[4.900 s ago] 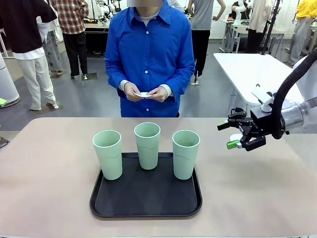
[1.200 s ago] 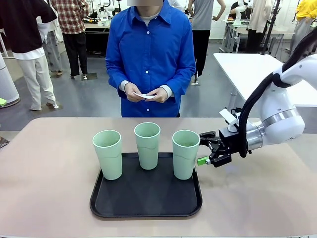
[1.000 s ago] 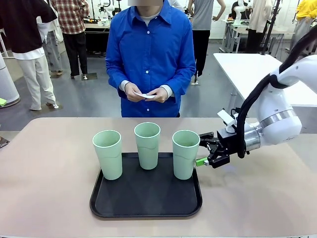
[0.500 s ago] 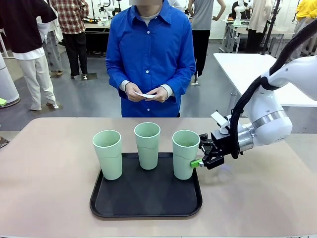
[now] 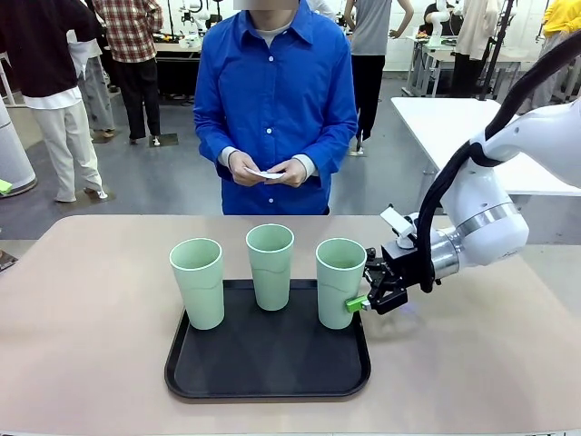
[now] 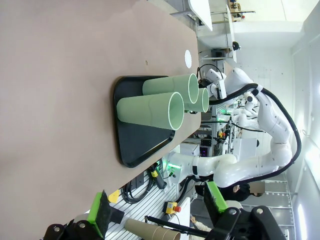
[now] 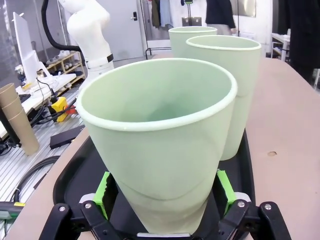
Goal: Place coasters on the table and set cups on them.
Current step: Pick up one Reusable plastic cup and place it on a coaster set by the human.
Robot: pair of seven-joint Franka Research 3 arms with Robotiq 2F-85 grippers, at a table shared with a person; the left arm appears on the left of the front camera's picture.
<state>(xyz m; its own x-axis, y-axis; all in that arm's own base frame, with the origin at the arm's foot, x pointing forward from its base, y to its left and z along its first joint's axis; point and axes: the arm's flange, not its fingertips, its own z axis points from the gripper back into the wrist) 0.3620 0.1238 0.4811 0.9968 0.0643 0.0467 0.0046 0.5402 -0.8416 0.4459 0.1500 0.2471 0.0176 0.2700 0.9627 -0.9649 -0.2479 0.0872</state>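
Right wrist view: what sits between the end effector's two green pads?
In that view, the nearest cup, on the black tray, with one pad at each side low on its wall; contact unclear.

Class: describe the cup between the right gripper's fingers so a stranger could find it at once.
On the beige-pink table lies a black tray with three mint-green cups standing on it. Take the cup at the robot's right end: unlike its neighbours, it stands between the green-padded fingers of the right gripper.

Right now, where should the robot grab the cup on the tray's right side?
Grip the rightmost cup around its lower half, sideways from the right: it stands upright, narrows downward, and sits at the right edge of the black tray.
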